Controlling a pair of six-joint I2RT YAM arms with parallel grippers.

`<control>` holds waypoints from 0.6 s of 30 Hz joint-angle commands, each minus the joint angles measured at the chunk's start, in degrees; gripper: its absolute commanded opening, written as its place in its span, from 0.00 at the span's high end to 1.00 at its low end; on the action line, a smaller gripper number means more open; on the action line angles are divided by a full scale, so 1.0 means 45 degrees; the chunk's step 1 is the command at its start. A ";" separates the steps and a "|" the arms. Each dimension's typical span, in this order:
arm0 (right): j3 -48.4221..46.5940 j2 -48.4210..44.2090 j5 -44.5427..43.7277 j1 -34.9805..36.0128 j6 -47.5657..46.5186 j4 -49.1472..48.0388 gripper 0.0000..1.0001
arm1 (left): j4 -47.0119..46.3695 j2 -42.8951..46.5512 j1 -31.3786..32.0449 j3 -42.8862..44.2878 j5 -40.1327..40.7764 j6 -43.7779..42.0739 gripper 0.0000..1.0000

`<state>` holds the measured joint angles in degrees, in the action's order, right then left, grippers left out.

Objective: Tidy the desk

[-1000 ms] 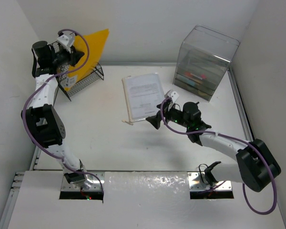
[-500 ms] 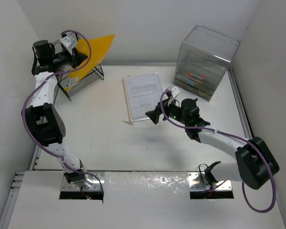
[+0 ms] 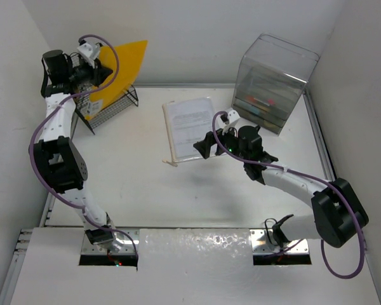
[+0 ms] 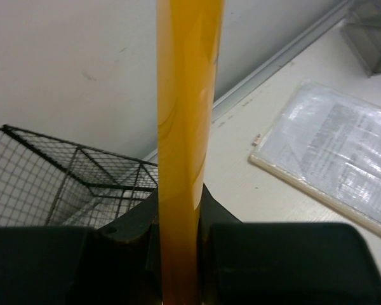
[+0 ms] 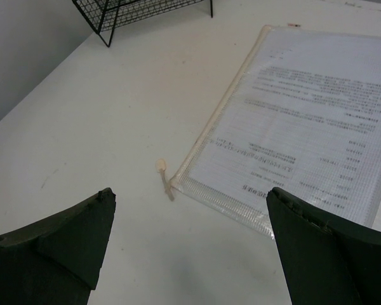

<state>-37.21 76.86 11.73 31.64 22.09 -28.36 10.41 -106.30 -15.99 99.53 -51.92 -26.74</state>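
Orange-yellow folder (image 3: 126, 60) at ten o'clock, over a black grid-mesh rack (image 3: 114, 105); plain white desk (image 3: 140, 184); clear pouch (image 3: 189, 124) showing grey-printed white pages.

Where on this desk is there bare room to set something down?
Widest bare patch: the desk in front of the wire rack, left of the document pouch, down to the near edge. Smaller: between the drawer box and the right arm. The back is crowded; the open right pincer hovers at the pouch's near edge.
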 commanded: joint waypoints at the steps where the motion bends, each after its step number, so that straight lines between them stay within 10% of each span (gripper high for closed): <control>1: -0.0344 -0.0087 -0.0184 0.0078 0.0170 -0.0144 0.01 | 0.1378 -0.0284 0.0232 -0.0183 0.2336 0.0748 1.00; 18: -0.0266 -0.0341 -0.0125 0.0215 -0.0220 0.0052 0.01 | 0.0868 -0.0107 0.0740 0.0461 0.4526 -0.0073 1.00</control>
<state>-37.21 76.84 11.51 32.14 22.00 -26.79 8.99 -105.41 -13.08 100.27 -34.41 -26.41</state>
